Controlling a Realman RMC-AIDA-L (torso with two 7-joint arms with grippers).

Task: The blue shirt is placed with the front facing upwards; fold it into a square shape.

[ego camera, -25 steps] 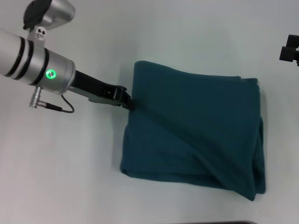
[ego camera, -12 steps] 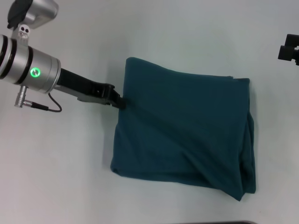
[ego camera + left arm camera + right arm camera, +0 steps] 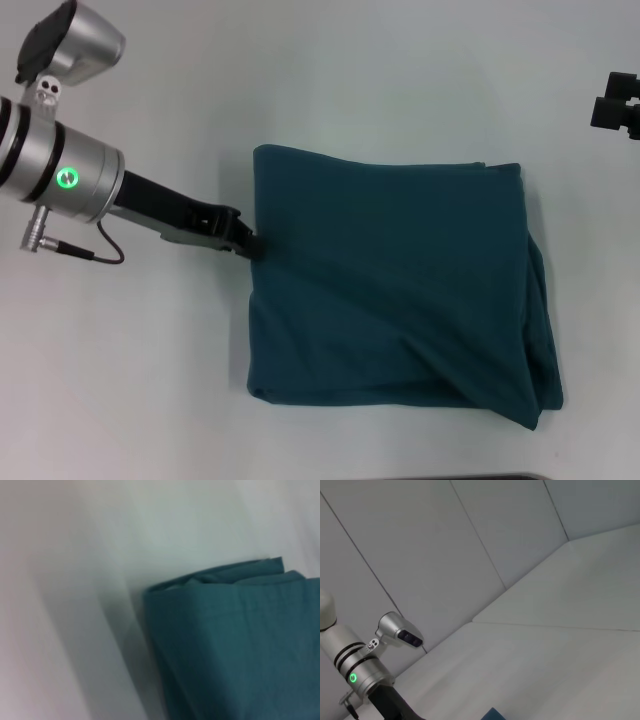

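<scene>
The shirt (image 3: 395,290) is laid on the white table (image 3: 150,380), folded into a thick, nearly square bundle. It is seen in the middle of the head view, a bit toward the right. No letters or collar are seen on it, only plain blue cloth. A long crease is seen running across it from the left edge toward the near right corner. Stacked layers are shown at its right side, and in the left wrist view a folded corner (image 3: 165,592) is seen with layers stacked at the edge.

The left gripper (image 3: 250,246) is placed at the left edge of the shirt, about halfway along it, and its tip is pinched closed on the cloth there. The right gripper (image 3: 615,105) is kept far off at the right edge, well apart from the shirt. Whether it is open or closed cannot be told.
</scene>
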